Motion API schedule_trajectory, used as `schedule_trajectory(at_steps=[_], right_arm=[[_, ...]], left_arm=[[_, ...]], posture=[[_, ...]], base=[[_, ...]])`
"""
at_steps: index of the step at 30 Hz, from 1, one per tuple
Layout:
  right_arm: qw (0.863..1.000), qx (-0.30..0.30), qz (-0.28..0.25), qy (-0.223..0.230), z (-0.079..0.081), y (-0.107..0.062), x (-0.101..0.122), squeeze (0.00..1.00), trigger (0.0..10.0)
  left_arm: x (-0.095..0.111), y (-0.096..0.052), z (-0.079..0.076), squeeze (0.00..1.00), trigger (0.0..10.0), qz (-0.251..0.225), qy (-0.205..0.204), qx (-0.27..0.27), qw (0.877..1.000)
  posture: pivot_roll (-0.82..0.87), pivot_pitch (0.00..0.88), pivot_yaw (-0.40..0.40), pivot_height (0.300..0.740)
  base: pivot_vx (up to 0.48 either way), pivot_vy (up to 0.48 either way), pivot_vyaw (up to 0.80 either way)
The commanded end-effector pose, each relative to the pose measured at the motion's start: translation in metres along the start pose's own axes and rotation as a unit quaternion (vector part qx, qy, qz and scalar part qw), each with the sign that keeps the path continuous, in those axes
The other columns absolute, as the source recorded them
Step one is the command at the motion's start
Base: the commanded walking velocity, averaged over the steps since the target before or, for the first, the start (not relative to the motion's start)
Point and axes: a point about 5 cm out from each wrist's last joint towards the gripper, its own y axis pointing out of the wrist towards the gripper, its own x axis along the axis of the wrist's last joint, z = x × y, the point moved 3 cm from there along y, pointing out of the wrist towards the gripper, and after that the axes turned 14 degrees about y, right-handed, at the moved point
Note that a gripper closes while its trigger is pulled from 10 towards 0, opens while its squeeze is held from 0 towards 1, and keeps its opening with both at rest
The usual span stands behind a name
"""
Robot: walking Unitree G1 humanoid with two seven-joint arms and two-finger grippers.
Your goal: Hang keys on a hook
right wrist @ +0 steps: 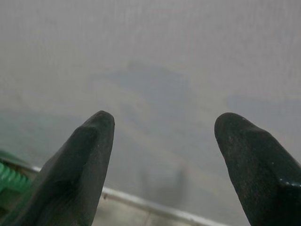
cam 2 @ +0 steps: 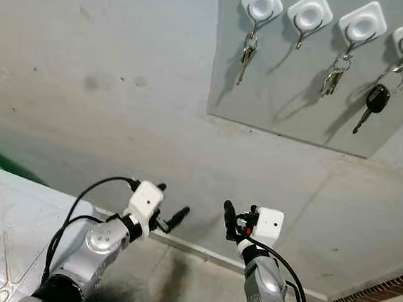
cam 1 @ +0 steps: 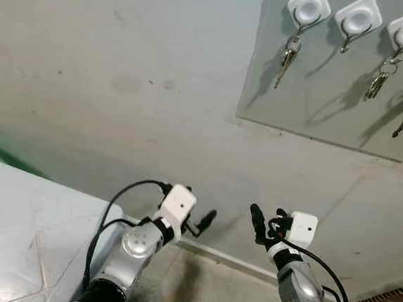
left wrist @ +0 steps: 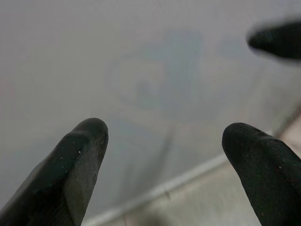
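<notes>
Hanging: key bunches and black car key on white hooks of wall panel, high up, well apart from both grippers | left gripper low; fingers spread, empty | right gripper low; fingers spread, empty
</notes>
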Motion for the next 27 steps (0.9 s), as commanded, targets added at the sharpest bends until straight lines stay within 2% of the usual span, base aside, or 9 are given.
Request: schedule_trajectory(at_steps=[1,2,4,7,17,19,23,26,27], right_arm=[[1.0,-0.003,0.009,-0.007,-0.003,-0.002,-0.005,0.0,10.0],[1.0,-0.003,0.009,-0.007,-0.003,-0.002,-0.005,0.0,10.0],[1.0,-0.012,0.021,-0.016,-0.011,-0.006,-0.01,0.0,10.0],[0.999,-0.012,0.034,-0.025,-0.014,-0.009,-0.016,0.0,10.0],[0.992,-0.035,0.108,-0.057,-0.034,-0.026,-0.043,0.0,10.0],[0.986,-0.057,0.143,-0.064,-0.042,-0.035,-0.056,0.0,10.0],[0.982,-0.07,0.164,-0.069,-0.048,-0.041,-0.063,0.0,10.0],[0.97,-0.101,0.204,-0.08,-0.057,-0.053,-0.077,0.0,10.0],[0.97,-0.101,0.204,-0.08,-0.057,-0.053,-0.077,0.0,10.0]], left_arm=[[-0.014,-0.005,-0.013,0.0,10.0,0.021,0.014,-0.023,0.999],[-0.014,-0.005,-0.013,0.0,10.0,0.021,0.014,-0.023,0.999],[-0.03,-0.011,-0.025,0.0,10.0,0.048,0.013,-0.043,0.998],[-0.04,-0.015,-0.03,0.0,10.0,0.067,0.013,-0.049,0.996],[-0.073,-0.031,-0.026,0.0,10.0,0.147,0.007,-0.02,0.989],[-0.086,-0.039,-0.023,0.0,10.0,0.181,-0.002,0.001,0.983],[-0.094,-0.044,-0.022,0.0,10.0,0.202,-0.004,0.01,0.979],[-0.112,-0.059,-0.027,0.0,10.0,0.253,-0.015,0.022,0.967],[-0.112,-0.059,-0.027,0.0,10.0,0.253,-0.015,0.022,0.967]], posture=[[0.12,0.077,0.035,0.74],[0.12,0.077,0.035,0.74],[0.11,0.081,0.04,0.74],[0.11,0.085,0.042,0.74],[0.12,0.085,0.03,0.74],[0.13,0.084,0.024,0.74],[0.13,0.084,0.02,0.74],[0.13,0.083,0.021,0.74],[0.13,0.083,0.021,0.74]], base=[[0.0,0.0,0.0],[0.0,0.0,0.0],[0.0,0.0,0.0],[0.0,0.0,0.0],[0.0,0.0,0.0],[0.0,0.0,0.0],[0.0,0.0,0.0],[0.0,0.0,0.0],[0.0,0.0,0.0]])
